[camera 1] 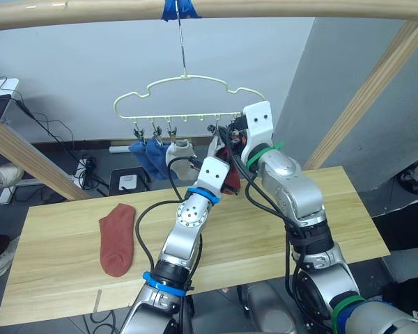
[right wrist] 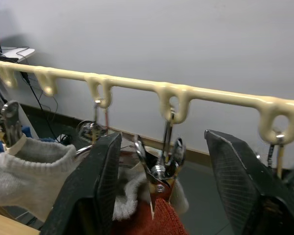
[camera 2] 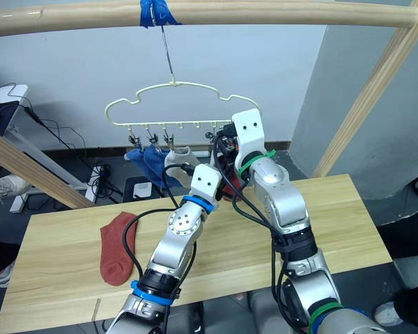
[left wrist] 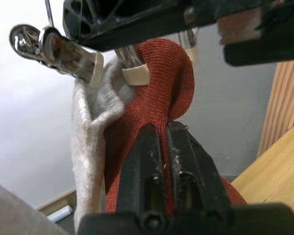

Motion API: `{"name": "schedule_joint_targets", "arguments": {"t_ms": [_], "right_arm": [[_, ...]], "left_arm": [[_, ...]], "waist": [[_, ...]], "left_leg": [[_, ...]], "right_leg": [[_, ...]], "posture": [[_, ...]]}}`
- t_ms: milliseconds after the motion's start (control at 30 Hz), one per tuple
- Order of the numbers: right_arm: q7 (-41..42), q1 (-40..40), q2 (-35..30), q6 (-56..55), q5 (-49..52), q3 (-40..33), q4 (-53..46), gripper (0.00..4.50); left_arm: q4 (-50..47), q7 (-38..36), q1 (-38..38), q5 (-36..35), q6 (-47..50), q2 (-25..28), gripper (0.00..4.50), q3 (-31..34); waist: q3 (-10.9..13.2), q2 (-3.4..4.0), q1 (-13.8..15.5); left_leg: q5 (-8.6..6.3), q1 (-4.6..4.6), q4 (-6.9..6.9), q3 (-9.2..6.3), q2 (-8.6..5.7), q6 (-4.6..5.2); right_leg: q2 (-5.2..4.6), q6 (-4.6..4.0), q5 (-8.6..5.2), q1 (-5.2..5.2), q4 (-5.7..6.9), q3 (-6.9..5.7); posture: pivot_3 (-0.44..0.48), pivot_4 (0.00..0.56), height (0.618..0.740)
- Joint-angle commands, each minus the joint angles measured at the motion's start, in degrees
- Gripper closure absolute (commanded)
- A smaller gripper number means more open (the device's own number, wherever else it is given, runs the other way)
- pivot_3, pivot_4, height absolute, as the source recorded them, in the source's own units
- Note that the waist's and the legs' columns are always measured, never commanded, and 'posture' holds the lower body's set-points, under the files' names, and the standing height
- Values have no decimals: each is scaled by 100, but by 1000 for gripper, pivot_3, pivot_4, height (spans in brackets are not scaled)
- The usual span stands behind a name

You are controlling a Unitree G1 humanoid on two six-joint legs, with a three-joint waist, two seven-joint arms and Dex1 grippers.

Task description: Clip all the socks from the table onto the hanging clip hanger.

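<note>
The pale yellow clip hanger (camera 1: 184, 94) hangs from a pole above the table's (camera 1: 279, 229) far edge. Two blue socks (camera 1: 148, 156) and a grey sock (camera 1: 180, 152) hang from its left clips. My left gripper (left wrist: 159, 129) is shut on a rust-red sock (left wrist: 161, 78), held up against a metal clip (right wrist: 159, 169) beside another grey sock (left wrist: 88, 127). My right gripper (right wrist: 162, 137) is open, one finger on each side of that clip without touching it. A second rust-red sock (camera 1: 118, 238) lies flat on the left of the table.
A thick wooden pole (camera 1: 265, 8) carries the hanger, with slanted wooden struts at the left (camera 1: 28, 163) and right (camera 1: 366, 90). Cables and a power strip (camera 1: 87, 170) lie on the floor behind the table.
</note>
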Motion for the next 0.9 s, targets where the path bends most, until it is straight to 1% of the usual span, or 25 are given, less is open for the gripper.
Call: {"name": "schedule_joint_targets", "arguments": {"t_ms": [33,100,133,333,533,733,900], "right_arm": [[31,84,-29,142,53,-13,-530,1793],[76,158,-78,266,76,1,-715,1793],[103,198,-108,331,89,7,-822,1793],[270,385,-353,712,112,64,-1509,1793],[526,719,-695,1045,224,70,-2415,1793],[728,1059,-1029,1167,474,-128,-3080,1793],[692,1213,-1197,1112,560,-378,-3293,1793]], "left_arm": [[-305,-98,34,-128,44,-29,2881,-17],[-331,-137,58,-126,91,-8,2236,-43],[-346,-168,67,-135,109,2,2011,-53],[-404,-281,112,-169,182,30,2011,-66],[-489,-498,159,-275,205,41,2011,-128],[-791,-967,273,-505,309,199,2011,-170],[-1395,-1624,547,-881,648,575,2011,-234]], "waist": [[0,0,1],[0,0,2],[0,0,2],[0,0,3],[0,0,5],[0,0,2],[0,0,-4]], "left_leg": [[0,0,-2,0,0,0],[0,0,-7,0,0,0],[0,0,-9,0,0,0],[0,-5,-19,-2,1,0],[0,-12,-21,-5,0,1],[0,-10,-20,-5,0,1],[0,-6,-20,-5,1,0]], "right_leg": [[0,0,0,0,-2,0],[0,0,0,0,-7,0],[0,0,0,0,-10,0],[0,2,1,3,-34,-3],[0,2,2,2,-46,-4],[0,3,2,3,-45,-5],[0,3,2,5,-43,-5]], "posture": [[-237,240,740],[-237,240,740],[-237,240,740],[-242,240,740],[-247,240,740],[-248,240,740],[-249,238,740]]}}
